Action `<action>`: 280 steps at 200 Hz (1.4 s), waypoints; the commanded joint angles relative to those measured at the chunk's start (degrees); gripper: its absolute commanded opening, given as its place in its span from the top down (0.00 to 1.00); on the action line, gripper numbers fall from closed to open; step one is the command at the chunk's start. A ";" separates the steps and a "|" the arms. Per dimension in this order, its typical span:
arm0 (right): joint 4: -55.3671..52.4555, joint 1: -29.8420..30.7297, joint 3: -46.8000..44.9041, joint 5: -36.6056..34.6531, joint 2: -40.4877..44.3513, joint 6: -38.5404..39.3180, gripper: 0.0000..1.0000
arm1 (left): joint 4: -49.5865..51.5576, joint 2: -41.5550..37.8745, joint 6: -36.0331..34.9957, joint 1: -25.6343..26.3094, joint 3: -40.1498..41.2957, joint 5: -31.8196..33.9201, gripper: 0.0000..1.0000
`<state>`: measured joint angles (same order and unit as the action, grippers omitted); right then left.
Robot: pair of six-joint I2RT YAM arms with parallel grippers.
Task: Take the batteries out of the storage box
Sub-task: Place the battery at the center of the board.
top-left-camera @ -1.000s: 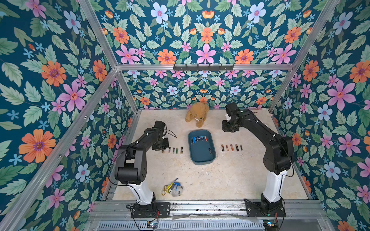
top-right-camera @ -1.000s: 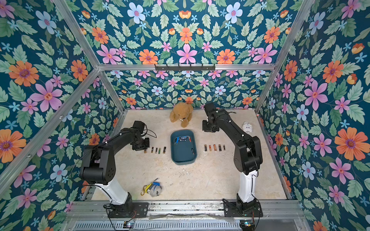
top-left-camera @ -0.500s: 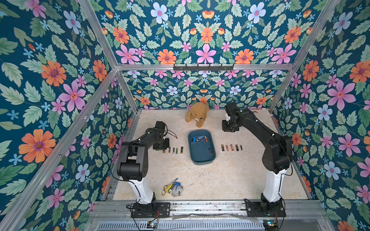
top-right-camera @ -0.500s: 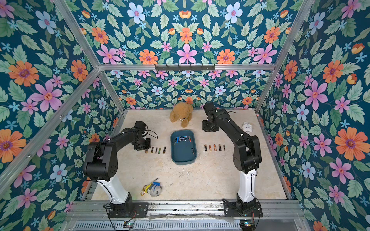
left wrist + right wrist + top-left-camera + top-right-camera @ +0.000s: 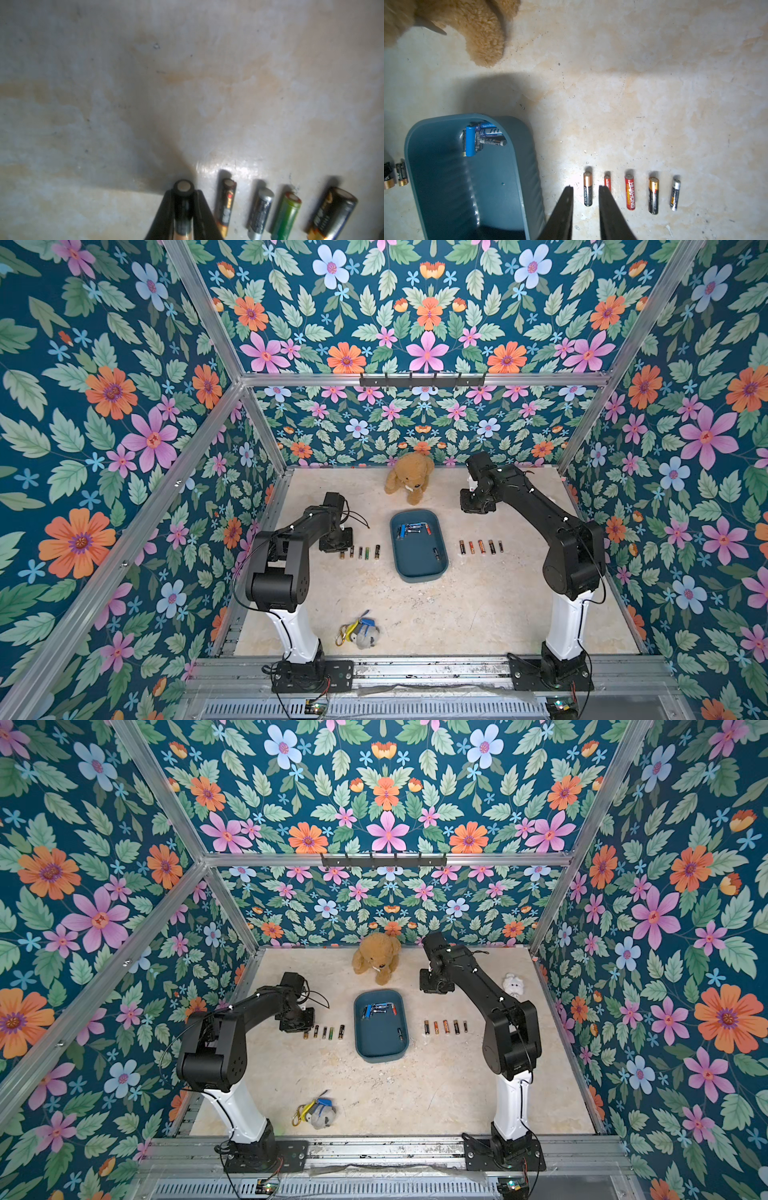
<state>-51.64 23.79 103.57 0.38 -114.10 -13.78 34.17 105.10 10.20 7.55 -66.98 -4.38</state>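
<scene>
The left gripper [image 5: 183, 194] is clamped shut on one battery [image 5: 182, 187], black with a copper end, and holds it low over the table [image 5: 145, 93] at the outer end of the left row [image 5: 286, 212], four cells lying side by side, left of the box [image 5: 419, 568]. Whether it touches the table I cannot tell. The step looks like laying it down as fifth in line. To do that well, lower until the cell rests flat, keep it parallel to its neighbour and apart from it, then ease the jaws apart and lift straight up, since a round cell rolls at a nudge. The right gripper [image 5: 586, 199] hangs high near the teddy [image 5: 409, 481], jaws a little apart and empty, over the right row [image 5: 630, 192]. More batteries [image 5: 409, 529] lie at the box's far end, with a lone cell [image 5: 436, 553] by its right wall
</scene>
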 commanded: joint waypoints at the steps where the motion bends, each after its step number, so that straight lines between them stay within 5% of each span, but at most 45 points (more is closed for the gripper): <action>1: -0.74 0.03 0.41 -0.31 -0.31 0.07 0.73 | -0.10 0.02 -0.53 -0.04 0.09 0.29 0.83; 187: -0.76 0.81 -0.25 -0.82 0.33 -0.35 0.70 | 0.80 -0.37 -0.85 -0.03 -0.52 0.62 0.72; 280: -0.35 7.25 1.90 -2.89 0.08 -3.37 0.69 | 1.01 -1.99 0.41 -0.08 -2.62 2.10 0.56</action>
<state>-52.12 28.40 103.33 -0.32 -113.86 -15.35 34.70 103.77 10.17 7.53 -68.88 -2.90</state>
